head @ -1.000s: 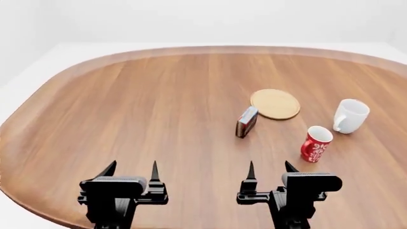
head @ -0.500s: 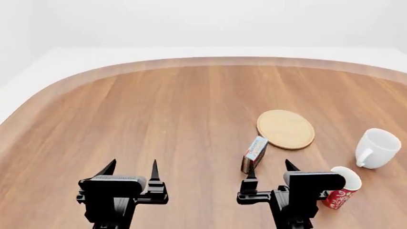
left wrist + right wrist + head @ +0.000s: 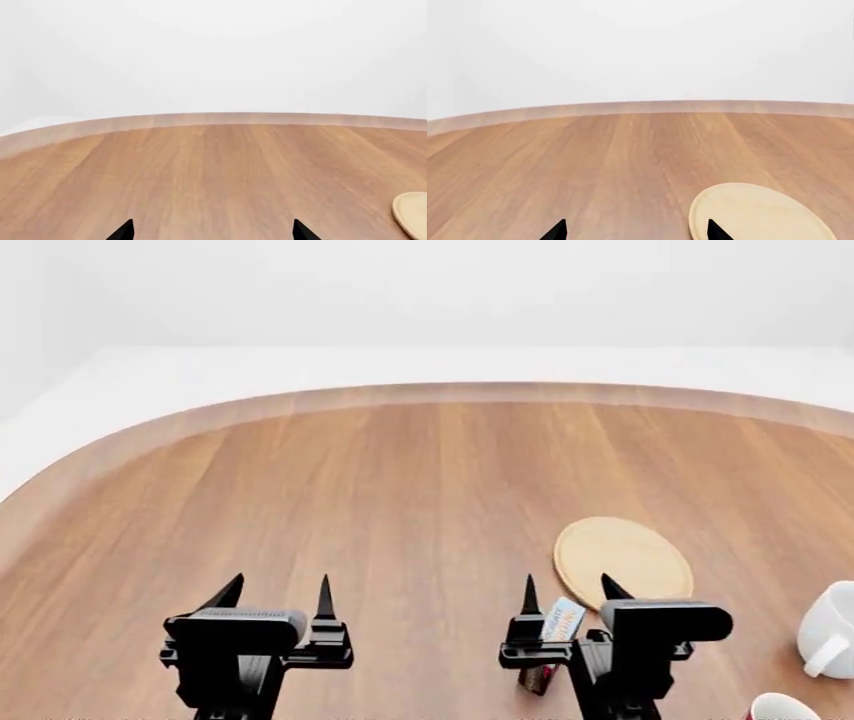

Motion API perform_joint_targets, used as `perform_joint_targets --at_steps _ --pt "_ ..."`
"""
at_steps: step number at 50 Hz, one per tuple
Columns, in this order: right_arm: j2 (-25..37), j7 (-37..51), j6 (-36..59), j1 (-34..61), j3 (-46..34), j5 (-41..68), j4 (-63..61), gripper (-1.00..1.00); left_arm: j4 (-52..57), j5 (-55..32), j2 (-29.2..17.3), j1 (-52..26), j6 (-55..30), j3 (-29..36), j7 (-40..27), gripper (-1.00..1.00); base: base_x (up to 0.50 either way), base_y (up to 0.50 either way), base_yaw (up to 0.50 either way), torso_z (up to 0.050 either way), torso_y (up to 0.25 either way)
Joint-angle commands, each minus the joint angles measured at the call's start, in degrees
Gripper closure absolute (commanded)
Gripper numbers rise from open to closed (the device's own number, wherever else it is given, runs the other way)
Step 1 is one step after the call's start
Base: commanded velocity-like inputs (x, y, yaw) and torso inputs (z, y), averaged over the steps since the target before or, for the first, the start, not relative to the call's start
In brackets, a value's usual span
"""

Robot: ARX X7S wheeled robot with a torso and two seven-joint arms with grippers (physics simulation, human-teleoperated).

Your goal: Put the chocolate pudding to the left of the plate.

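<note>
Small red-brown chocolate pudding carton (image 3: 553,635) on the wood table (image 3: 374,500), partly behind right gripper (image 3: 571,592), near flat tan wooden plate (image 3: 623,556), left gripper (image 3: 278,590) and right both spread apart, empty

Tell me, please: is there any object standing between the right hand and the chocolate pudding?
Nothing visible does. In the head view the chocolate pudding sits right at the open right hand, partly hidden behind it. The plate lies farther back, and the white mug is off to the right.

Both grippers, left (image 3: 275,596) and right (image 3: 571,593), hang level (fingers spread).
</note>
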Motion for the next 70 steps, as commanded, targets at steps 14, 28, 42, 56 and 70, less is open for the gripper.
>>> perform_joint_targets --at_steps 14,28,42,56,70 --pt "0.0 6.3 14.2 4.3 0.6 2.5 -5.6 -1.0 1.5 -1.0 -1.2 0.7 0.0 0.4 -1.7 -1.0 0.0 0.0 0.0 0.0 0.0" --pt "-10.0 22.5 41.9 18.5 7.9 6.6 -2.6 -1.0 2.5 -1.8 -1.8 1.3 0.1 0.0 -2.5 -1.0 0.0 0.0 0.0 0.0 0.0" --pt "-11.8 37.0 42.1 22.3 8.1 20.1 6.1 -1.0 4.4 -2.8 -2.5 1.8 -0.5 -0.7 -3.3 -1.0 0.0 0.0 0.0 0.0 0.0" --pt "-11.5 48.6 36.1 25.7 6.1 29.5 16.4 -1.0 5.0 -3.8 -3.1 2.0 -0.8 -1.5 -3.7 -1.0 0.0 0.0 0.0 0.0 0.0" --pt "-10.9 51.9 29.9 26.4 2.4 31.6 24.5 -1.0 4.9 -4.2 -3.5 2.3 -0.2 -1.6 -3.9 -1.0 0.0 0.0 0.0 0.0 0.0"
